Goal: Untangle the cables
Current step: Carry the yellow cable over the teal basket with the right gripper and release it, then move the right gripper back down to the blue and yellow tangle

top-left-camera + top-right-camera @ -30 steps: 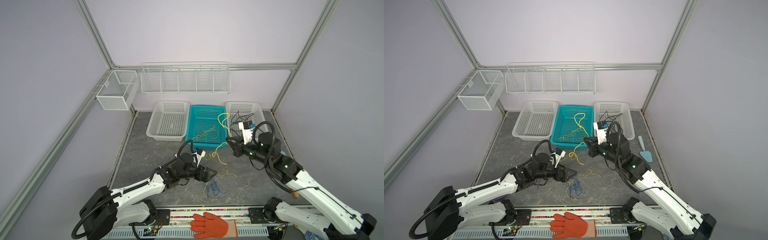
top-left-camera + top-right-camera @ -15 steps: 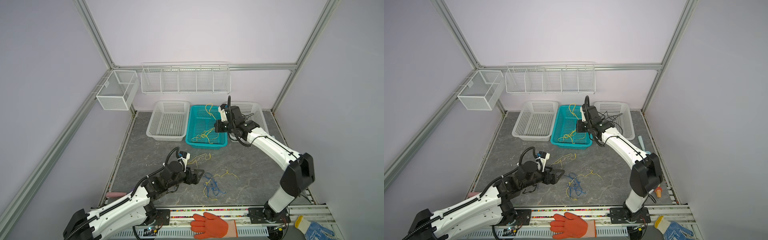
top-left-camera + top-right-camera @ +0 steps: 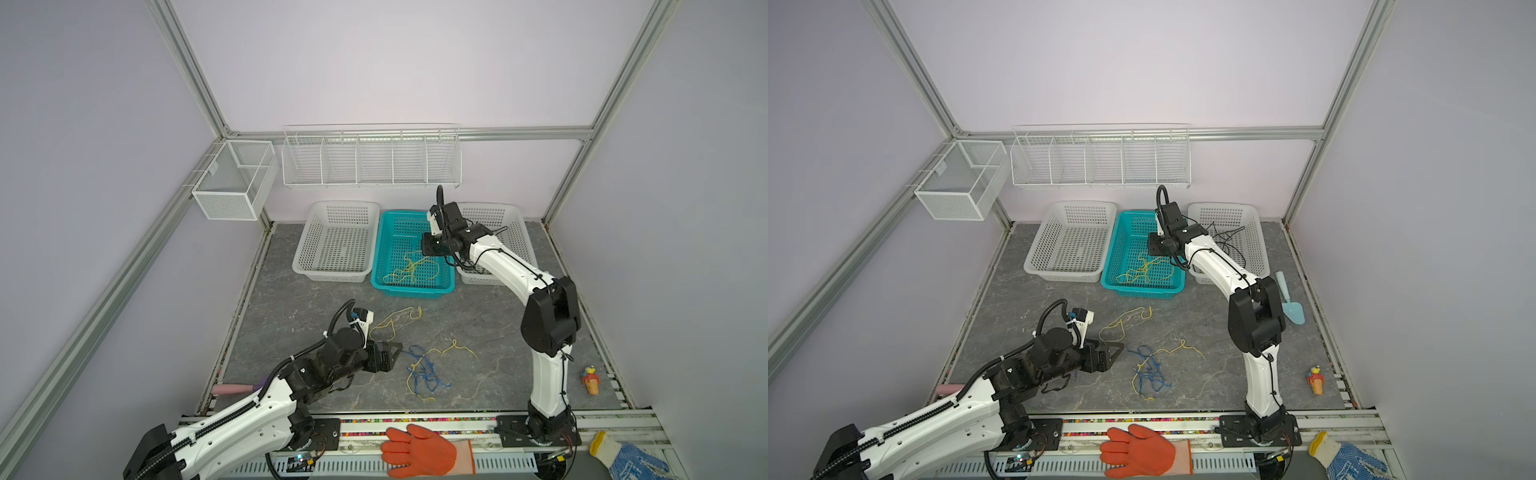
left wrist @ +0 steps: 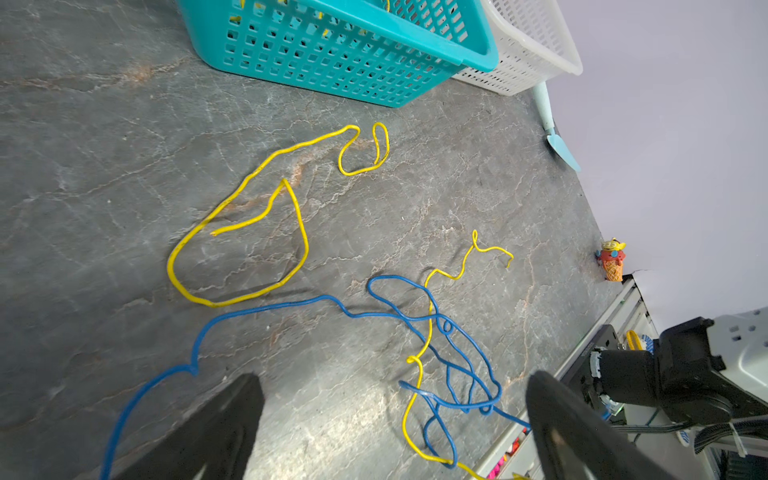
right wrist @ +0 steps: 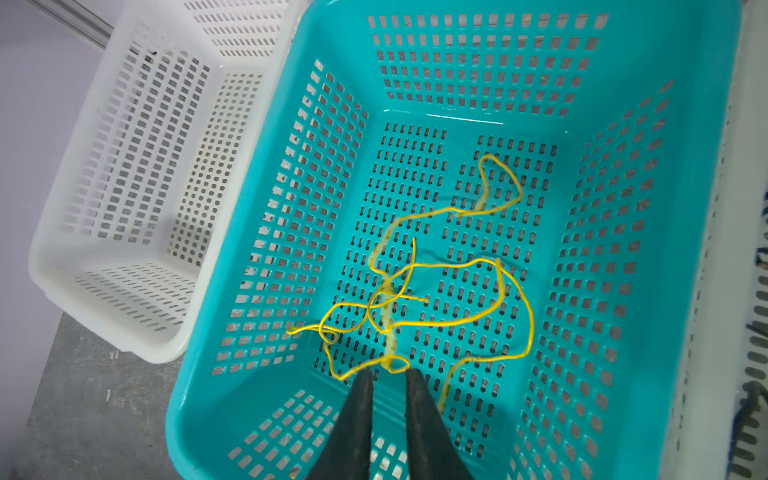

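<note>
**Two yellow strands in the basket, the knot waits up front**

Near side, the black left gripper [image 3: 390, 354] gapes wide and empty beside the knotted thin blue and yellow cables [image 3: 424, 372] on the grey stone-look tabletop [image 3: 291, 299]. Next move, I reckon: pinch one strand clear. Farther back, the black right gripper [image 5: 388, 374], jaws a slit apart and clamping nothing, hovers over the two loose yellow cables [image 5: 436, 291] in the teal perforated plastic basket [image 5: 702, 208]. No readable writing.

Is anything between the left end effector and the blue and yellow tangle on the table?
Nothing visible does. The open left end effector faces the blue and yellow tangle across bare table; the separate yellow cable lies off to the side.
</note>
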